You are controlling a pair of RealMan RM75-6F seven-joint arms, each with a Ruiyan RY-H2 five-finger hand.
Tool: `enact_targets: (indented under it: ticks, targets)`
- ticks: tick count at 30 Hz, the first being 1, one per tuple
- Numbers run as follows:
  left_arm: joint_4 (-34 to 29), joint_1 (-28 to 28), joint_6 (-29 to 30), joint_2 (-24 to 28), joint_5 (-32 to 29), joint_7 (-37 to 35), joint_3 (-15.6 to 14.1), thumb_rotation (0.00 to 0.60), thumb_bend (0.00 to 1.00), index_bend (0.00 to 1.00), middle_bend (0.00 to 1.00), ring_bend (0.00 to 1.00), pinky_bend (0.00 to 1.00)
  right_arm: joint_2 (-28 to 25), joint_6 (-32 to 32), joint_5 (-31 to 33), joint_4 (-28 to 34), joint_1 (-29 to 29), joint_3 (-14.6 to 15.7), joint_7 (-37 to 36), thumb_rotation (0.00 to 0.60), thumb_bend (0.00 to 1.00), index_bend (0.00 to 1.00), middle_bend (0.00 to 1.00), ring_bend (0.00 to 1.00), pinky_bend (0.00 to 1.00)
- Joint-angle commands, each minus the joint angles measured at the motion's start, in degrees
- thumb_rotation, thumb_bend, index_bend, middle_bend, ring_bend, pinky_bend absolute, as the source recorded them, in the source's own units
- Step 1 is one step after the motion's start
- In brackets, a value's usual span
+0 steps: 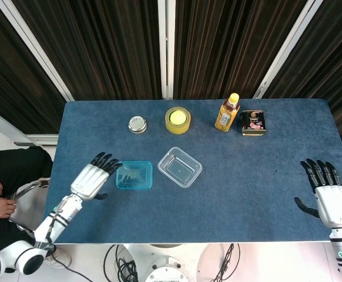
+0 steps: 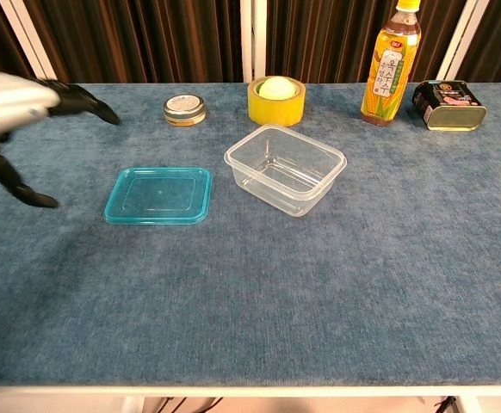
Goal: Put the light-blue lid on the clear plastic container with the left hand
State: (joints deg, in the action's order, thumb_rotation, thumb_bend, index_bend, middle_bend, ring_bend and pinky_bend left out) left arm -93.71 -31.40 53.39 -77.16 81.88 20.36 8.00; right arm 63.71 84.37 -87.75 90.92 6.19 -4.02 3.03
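The light-blue lid (image 1: 134, 175) (image 2: 158, 194) lies flat on the blue table left of the clear plastic container (image 1: 180, 167) (image 2: 286, 169), which stands empty and upright. My left hand (image 1: 93, 177) (image 2: 18, 116) hovers above the table just left of the lid, fingers spread and reaching toward it, holding nothing. My right hand (image 1: 328, 196) stays at the table's right edge, fingers spread, empty; the chest view does not show it.
Along the back stand a small round tin (image 1: 137, 124) (image 2: 185, 109), a yellow tape roll (image 1: 177, 119) (image 2: 277, 100), a yellow drink bottle (image 1: 227, 112) (image 2: 391, 63) and a dark can (image 1: 253, 123) (image 2: 448, 104). The table's front edge (image 1: 183, 241) runs near my arms.
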Motion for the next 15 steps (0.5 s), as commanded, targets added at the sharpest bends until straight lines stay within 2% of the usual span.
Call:
enact_targets:
  ticks: [1, 9, 15]
  targets:
    - [4.16, -3.23, -2.72, -4.86, -2.36, 1.91, 0.17, 0.6, 0.02, 0.13, 0.1, 0.01, 0.05, 0.21, -0.33, 0.44, -0.2, 0.06, -0.06, -0.07, 0.6, 0.14, 0.0, 0.07, 0.0, 0.01]
    - [12.13, -7.41, -3.96, -12.86, -4.71, 0.94, 1.53, 0.6, 0.02, 0.13, 0.09, 0.01, 0.05, 0.81, -0.81, 1.21, -0.51, 0.07, 0.0, 0.0, 0.6, 0.14, 0.0, 0.07, 0.0, 0.01]
    - [14.73, -9.34, -5.75, -14.35, -6.23, 0.97, 0.98, 0.6, 0.02, 0.13, 0.09, 0.01, 0.05, 0.89, -0.69, 1.97, -0.72, -0.27, -0.05, -0.25, 0.6, 0.14, 0.0, 0.07, 0.0, 0.01]
